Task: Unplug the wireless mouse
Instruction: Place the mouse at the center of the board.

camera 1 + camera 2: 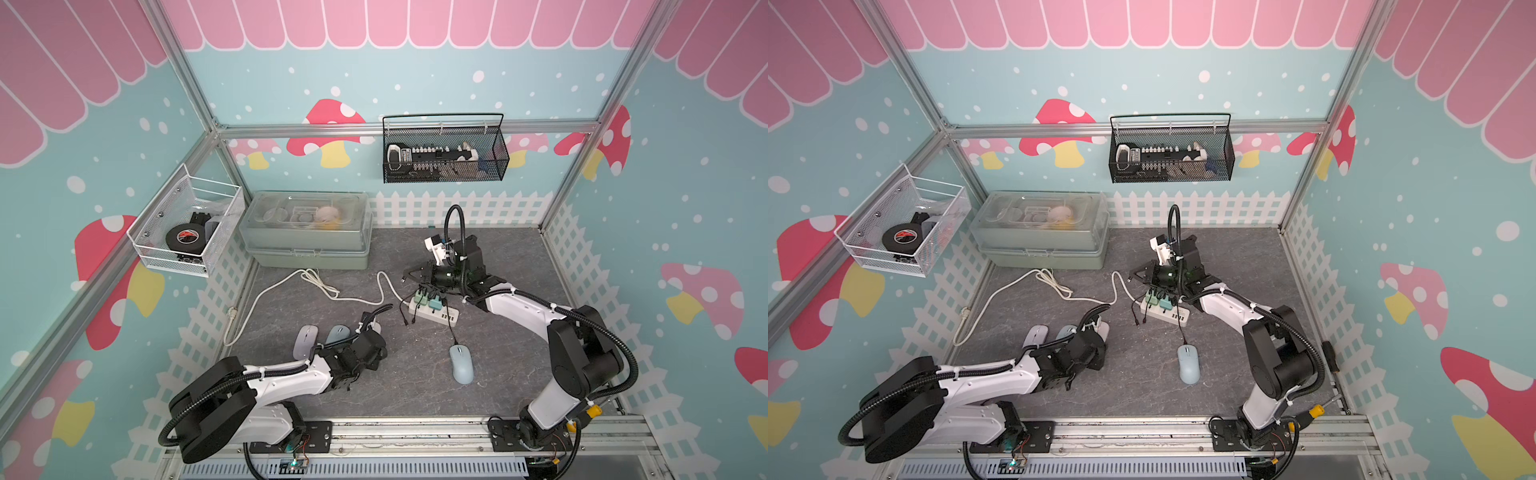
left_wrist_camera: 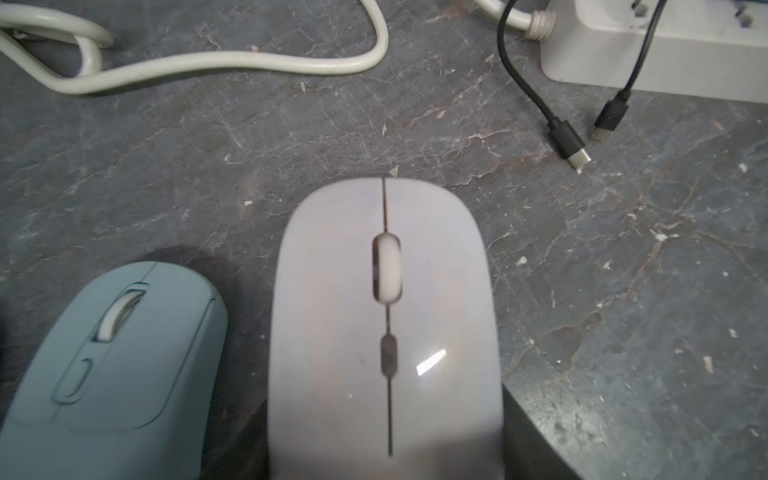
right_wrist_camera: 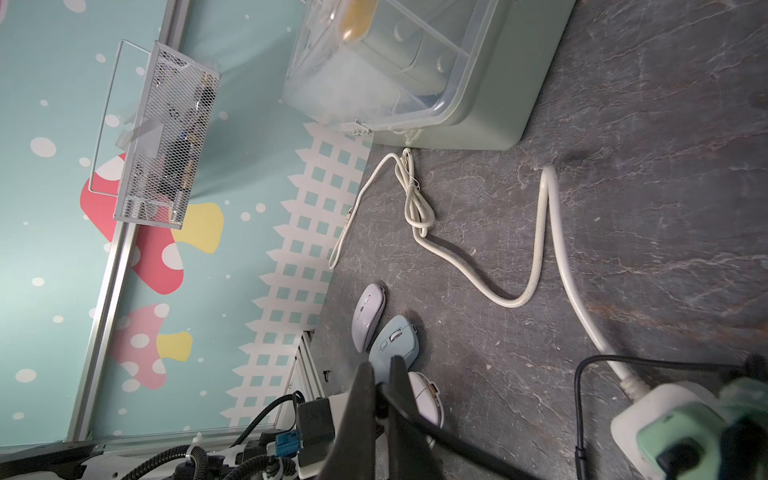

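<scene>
A white wireless mouse (image 2: 386,332) lies on the grey mat with my left gripper (image 2: 386,436) shut on its sides; nothing is plugged into its front. In a top view the left gripper (image 1: 368,332) covers most of this mouse (image 1: 376,326). My right gripper (image 3: 382,368) is shut on a thin black cable (image 3: 457,440) near its plug. In both top views the right gripper (image 1: 409,276) (image 1: 1133,274) hangs above the back-left end of the white power strip (image 1: 432,309).
A blue-grey mouse (image 2: 116,353) and a lilac mouse (image 1: 305,340) lie left of the held one. A light blue mouse (image 1: 461,364) sits mid-mat on a cable from the strip. Loose black plugs (image 2: 569,141) and a white cord (image 1: 332,291) lie nearby. A storage box (image 1: 307,232) stands at the back.
</scene>
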Robot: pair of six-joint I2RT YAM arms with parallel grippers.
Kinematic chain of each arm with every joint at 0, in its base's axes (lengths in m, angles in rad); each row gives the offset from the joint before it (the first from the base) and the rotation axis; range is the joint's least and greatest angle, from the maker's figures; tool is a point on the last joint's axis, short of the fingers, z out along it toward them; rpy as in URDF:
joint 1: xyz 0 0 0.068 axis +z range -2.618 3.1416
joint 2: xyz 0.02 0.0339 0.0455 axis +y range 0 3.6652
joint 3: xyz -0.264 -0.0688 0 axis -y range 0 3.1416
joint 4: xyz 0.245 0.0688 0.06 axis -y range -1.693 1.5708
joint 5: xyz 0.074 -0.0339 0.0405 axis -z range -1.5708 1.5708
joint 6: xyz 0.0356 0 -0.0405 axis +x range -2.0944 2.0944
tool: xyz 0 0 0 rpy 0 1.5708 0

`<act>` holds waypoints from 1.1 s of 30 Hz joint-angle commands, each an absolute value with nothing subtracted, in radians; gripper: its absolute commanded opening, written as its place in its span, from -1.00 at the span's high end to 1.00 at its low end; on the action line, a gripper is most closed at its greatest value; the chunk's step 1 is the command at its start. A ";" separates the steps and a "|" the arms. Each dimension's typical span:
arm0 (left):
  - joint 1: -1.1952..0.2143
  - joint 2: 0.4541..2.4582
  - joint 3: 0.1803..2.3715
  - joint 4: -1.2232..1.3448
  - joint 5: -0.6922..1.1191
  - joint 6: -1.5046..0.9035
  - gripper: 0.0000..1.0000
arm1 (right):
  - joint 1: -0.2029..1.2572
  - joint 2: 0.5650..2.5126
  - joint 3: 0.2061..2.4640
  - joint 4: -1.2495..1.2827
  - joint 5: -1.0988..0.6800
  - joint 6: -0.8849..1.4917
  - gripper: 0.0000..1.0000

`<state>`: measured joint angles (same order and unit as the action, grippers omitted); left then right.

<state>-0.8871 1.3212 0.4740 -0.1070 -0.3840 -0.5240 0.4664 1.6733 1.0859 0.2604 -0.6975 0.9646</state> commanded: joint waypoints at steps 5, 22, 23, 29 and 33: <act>-0.851 1.386 0.525 -0.125 -0.276 -0.577 0.05 | 0.474 1.692 1.067 0.269 -0.708 0.942 1.00; -0.822 1.444 0.531 -0.139 -0.239 -0.597 -0.40 | 0.474 1.698 1.065 0.260 -0.703 0.940 1.00; -0.822 1.444 0.533 -0.143 -0.241 -0.596 -0.43 | 0.474 1.700 1.065 0.259 -0.703 0.940 1.00; -0.822 1.441 0.537 -0.156 -0.261 -0.597 -0.45 | 0.474 1.708 1.068 0.258 -0.706 0.940 1.00; -0.823 1.397 0.531 -0.172 -0.305 -0.600 -0.49 | 0.475 1.711 1.072 0.259 -0.712 0.939 1.00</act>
